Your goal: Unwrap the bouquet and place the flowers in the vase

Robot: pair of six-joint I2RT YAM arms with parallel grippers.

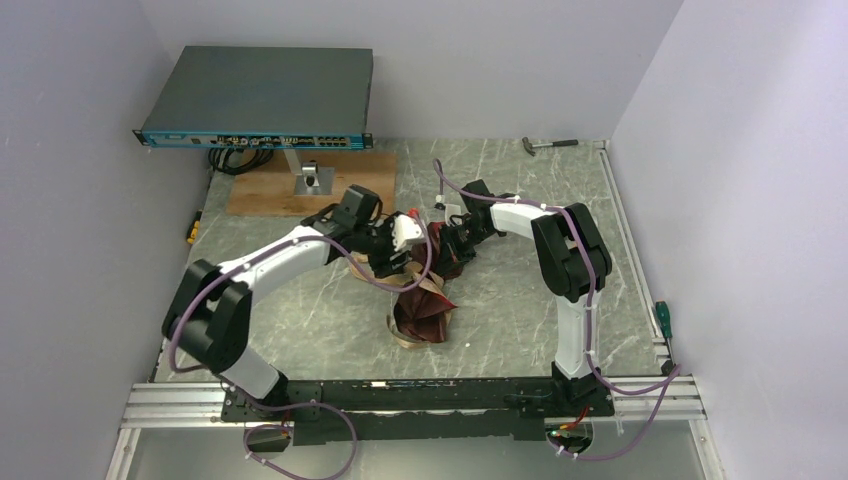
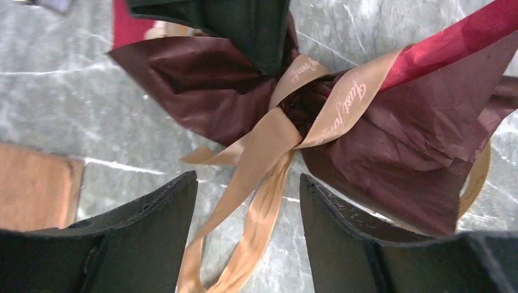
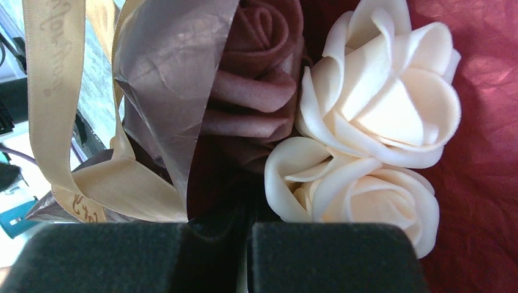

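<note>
Bouquet mid-table, apparently pinched in right end effector, left end effector gaping

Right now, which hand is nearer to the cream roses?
Right. The right hand is clamped on the bouquet just under the roses; the open left hand faces the ribbon knot.

The table is blocked at centre by the bouquet. Its far left is taken by a wooden board; its right is left open.

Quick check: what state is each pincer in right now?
Left pincer: open, straddling the ribbon, gripping nothing.
Right pincer: closed on the bouquet.
</note>
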